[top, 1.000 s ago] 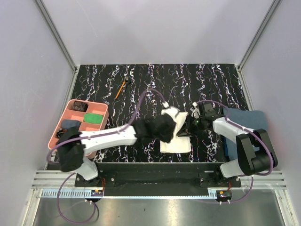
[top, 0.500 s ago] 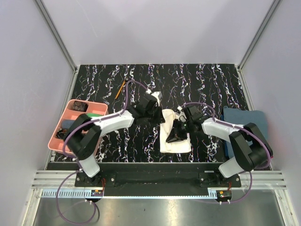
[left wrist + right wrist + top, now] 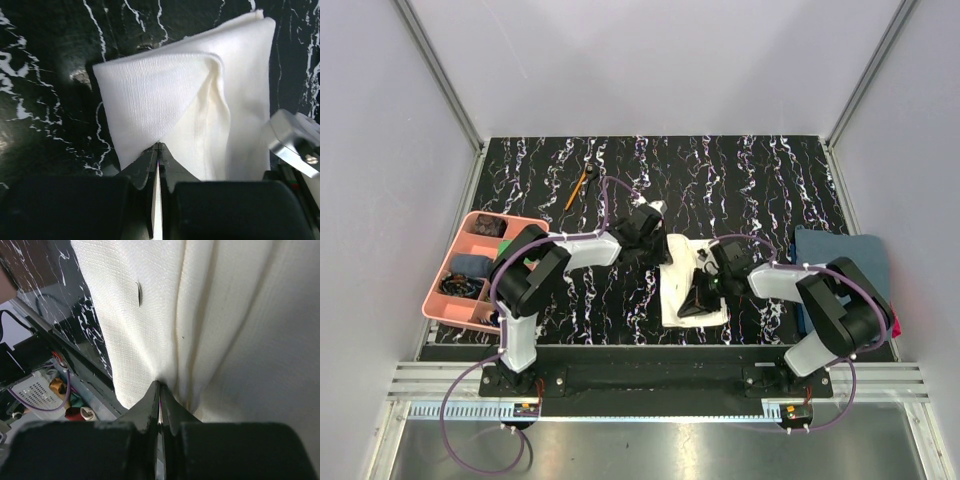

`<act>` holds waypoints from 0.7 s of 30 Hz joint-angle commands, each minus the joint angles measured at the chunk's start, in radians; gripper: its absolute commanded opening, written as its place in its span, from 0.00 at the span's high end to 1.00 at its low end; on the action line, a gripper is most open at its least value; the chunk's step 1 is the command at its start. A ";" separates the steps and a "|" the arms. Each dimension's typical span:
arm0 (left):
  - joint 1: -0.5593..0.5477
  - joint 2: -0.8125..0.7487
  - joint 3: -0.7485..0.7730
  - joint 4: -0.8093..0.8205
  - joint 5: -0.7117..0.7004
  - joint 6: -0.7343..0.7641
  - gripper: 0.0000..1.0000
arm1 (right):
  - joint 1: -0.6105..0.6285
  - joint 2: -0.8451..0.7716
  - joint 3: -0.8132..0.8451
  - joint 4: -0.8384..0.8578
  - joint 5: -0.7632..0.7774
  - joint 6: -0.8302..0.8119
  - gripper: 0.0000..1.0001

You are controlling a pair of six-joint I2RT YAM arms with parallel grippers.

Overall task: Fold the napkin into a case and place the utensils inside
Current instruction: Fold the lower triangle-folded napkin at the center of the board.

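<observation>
The cream napkin lies partly folded and rumpled on the black marbled table, in front of the two arms. My left gripper is at its far left corner, shut on the cloth's edge. My right gripper is low over the napkin's near middle, shut on a raised fold of the cloth. In the left wrist view the napkin shows a diagonal flap. The utensils lie together at the far left: an orange-handled stick and a black spoon, away from both grippers.
A pink compartment tray with small items stands at the left edge. A dark blue-grey towel lies at the right edge, partly under the right arm. The table's near edge and cables show beside the napkin.
The left arm drew back from over the napkin to its far left corner and shut on the edge. The right gripper slid left and nearer over the napkin and closed on a fold.
</observation>
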 commanded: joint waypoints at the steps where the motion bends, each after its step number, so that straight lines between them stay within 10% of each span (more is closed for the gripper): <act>1: 0.010 -0.007 0.044 -0.003 -0.073 0.042 0.95 | 0.006 -0.054 -0.041 -0.027 0.084 -0.003 0.93; 21: 0.038 0.057 0.251 -0.002 0.143 -0.019 0.94 | -0.047 -0.106 0.155 -0.171 0.044 -0.035 0.87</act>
